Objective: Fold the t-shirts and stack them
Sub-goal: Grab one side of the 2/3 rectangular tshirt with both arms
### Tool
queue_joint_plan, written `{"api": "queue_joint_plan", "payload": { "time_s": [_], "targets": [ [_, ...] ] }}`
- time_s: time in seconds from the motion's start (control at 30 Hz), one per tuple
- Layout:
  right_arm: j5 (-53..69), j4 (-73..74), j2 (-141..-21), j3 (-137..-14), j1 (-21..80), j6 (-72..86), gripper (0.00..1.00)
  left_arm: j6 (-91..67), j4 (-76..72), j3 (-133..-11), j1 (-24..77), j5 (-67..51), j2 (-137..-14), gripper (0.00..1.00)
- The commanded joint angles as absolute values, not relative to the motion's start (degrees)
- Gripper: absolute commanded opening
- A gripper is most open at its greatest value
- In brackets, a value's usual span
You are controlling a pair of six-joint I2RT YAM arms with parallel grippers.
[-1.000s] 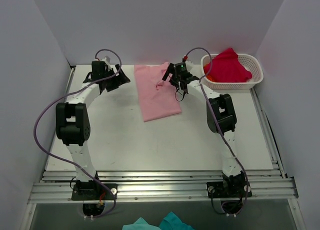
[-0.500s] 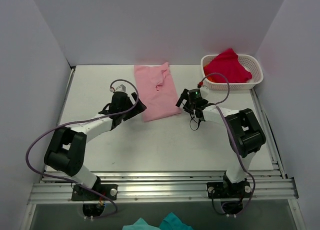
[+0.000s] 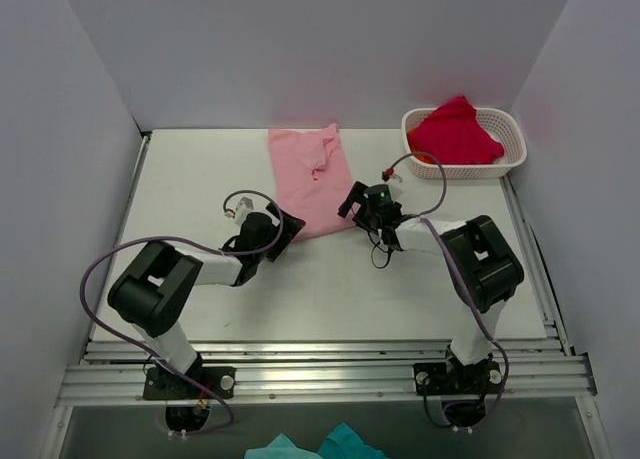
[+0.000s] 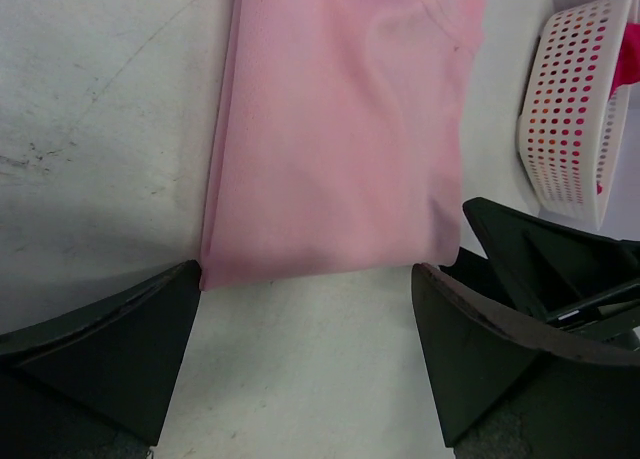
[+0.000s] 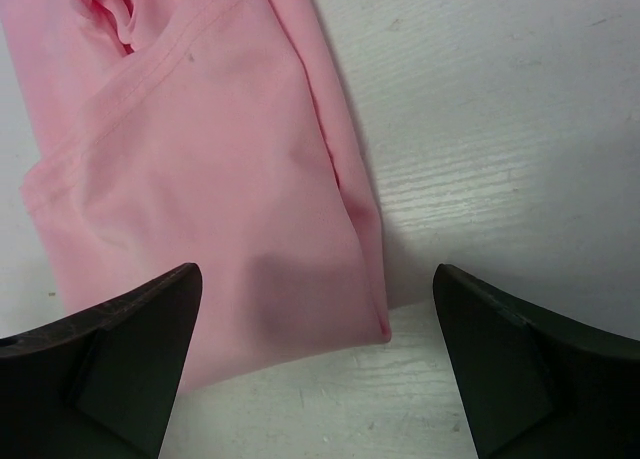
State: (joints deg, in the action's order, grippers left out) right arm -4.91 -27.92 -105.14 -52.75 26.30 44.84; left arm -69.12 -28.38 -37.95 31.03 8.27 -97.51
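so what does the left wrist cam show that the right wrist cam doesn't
Only left wrist: the white lattice basket holding the crimson t-shirt, and the pink t-shirt's whole near hem. Only right wrist: a stitched seam on that shirt, close up. Both: the shirt lying on the table, ahead of the open left gripper or right gripper.

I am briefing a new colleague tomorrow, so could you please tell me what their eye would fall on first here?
A light pink t-shirt, folded into a long strip, lies at the back middle of the table. The left gripper and right gripper, both open, flank its near edge, one at each corner. A crimson t-shirt is heaped in the white basket at the far right.
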Motion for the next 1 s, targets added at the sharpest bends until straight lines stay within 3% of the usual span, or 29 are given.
{"api": "queue_joint_plan", "payload": {
  "time_s": [0.0,0.1,0.23,0.33,0.37,0.43,0.5,0.53,0.63,0.97],
  "targets": [
    [-4.31,-27.33,-107.31,-54.31,26.37,45.0,0.97,-73.04,-31.73,-36.82,31.55,10.9,-100.37,0.97],
    [-3.96,-27.77,-108.37,-54.84,26.37,44.74,0.9,-73.13,-31.9,-37.18,31.55,11.34,-100.72,0.98],
    [-2.9,-28.56,-109.51,-55.37,26.28,44.39,0.69,-71.64,-31.56,-37.79,31.55,11.16,-100.37,0.81],
    [-2.64,-28.48,-110.3,-55.81,26.28,44.3,0.37,-71.19,-31.29,-38.14,31.64,11.16,-100.37,0.58],
    [-2.55,-28.39,-110.65,-55.98,26.28,44.38,0.16,-71.1,-31.29,-38.14,31.64,11.25,-100.46,0.51],
    [-2.64,-27.95,-110.83,-56.16,26.28,44.3,0.0,-70.41,-31.11,-38.49,31.64,11.34,-100.63,0.37],
    [-2.9,-28.04,-110.66,-55.81,26.37,44.38,0.0,-69.96,-30.94,-38.67,31.55,11.51,-100.81,0.29],
    [-2.9,-27.95,-110.57,-55.55,26.37,44.47,0.0,-69.18,-30.76,-39.11,31.55,11.51,-100.98,0.2],
    [-3.25,-27.78,-109.78,-54.59,26.98,44.82,0.0,-67.24,-30.32,-39.46,31.46,11.78,-100.55,0.02],
    [-8.34,-22.33,-98.28,-48.35,34.97,47.98,0.0,-64.34,-21.04,-30.94,33.04,11.69,-84.22,0.02]
  ]
}}
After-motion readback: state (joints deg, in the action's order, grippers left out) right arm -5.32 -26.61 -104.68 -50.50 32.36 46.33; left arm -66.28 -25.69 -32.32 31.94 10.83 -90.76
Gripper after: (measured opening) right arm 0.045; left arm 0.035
